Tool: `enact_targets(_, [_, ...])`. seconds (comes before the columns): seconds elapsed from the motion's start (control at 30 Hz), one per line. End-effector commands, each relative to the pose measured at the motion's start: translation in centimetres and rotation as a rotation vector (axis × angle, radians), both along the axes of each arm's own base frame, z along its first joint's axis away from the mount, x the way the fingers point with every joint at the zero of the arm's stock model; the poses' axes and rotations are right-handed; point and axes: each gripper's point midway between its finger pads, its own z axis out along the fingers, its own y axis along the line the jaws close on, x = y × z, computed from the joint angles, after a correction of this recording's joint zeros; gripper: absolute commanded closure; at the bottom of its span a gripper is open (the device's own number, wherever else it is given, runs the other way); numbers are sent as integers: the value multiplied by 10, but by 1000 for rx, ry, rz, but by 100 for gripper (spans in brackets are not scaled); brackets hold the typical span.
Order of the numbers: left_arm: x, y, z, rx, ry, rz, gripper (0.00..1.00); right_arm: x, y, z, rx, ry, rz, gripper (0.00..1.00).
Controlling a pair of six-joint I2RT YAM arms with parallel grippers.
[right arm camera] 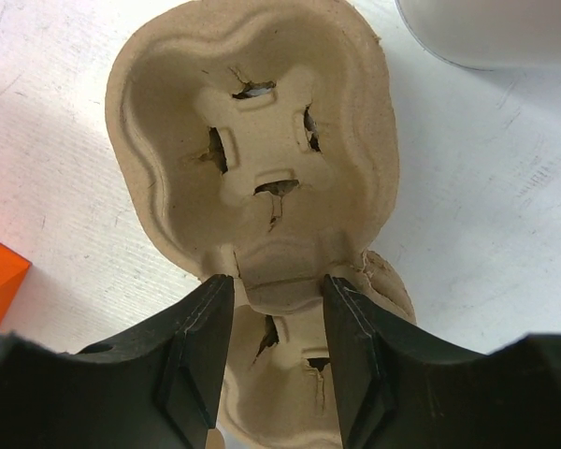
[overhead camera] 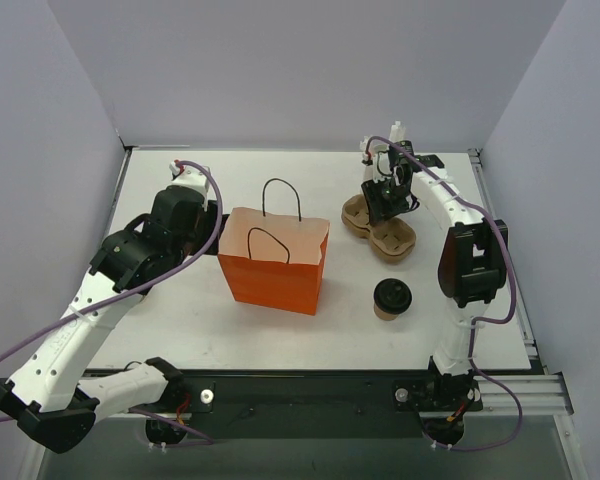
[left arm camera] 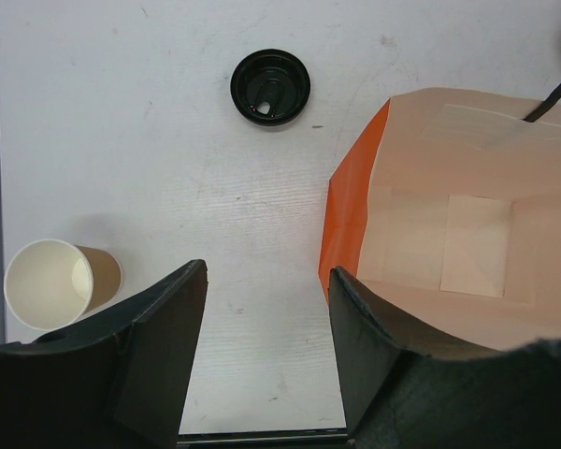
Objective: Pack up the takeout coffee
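The takeout coffee [overhead camera: 391,298], a tan paper cup with a black lid, stands upright on the table to the right of the orange bag [overhead camera: 276,262] and apart from both grippers. At the back right, my right gripper [overhead camera: 385,205] [right arm camera: 277,281] has its fingers open just over the narrow middle of a pulp cup carrier [overhead camera: 380,232] [right arm camera: 252,140]. My left gripper [overhead camera: 210,220] [left arm camera: 266,271] hangs open and empty just left of the open bag [left arm camera: 449,234].
A lidless tan cup [left arm camera: 51,283] stands left of the left gripper, and a loose black lid [left arm camera: 270,86] lies beyond it on the table. The bag's black handles [overhead camera: 280,195] stick up. A white rounded object [right arm camera: 486,28] sits beside the carrier.
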Motion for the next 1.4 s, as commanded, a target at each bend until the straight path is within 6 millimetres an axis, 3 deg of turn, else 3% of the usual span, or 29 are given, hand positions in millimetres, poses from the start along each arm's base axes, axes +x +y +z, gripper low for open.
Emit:
enact_targets(0.0, [1,1,14,-12,-39,3,36,-3,-2,-3,7,18,24,57])
enact_targets(0.4, [-2,3,9,-5,-27,2,36,-9,-11,-14,-39,34,62,55])
enact_targets(0.87, [-4,5,10,-9,-22,10,36,-3,-7,-11,-9,16,97,73])
enact_targets(1.37, [-6,6,16,-48,-32,29,36,5,-7,45,-22,-127,83,78])
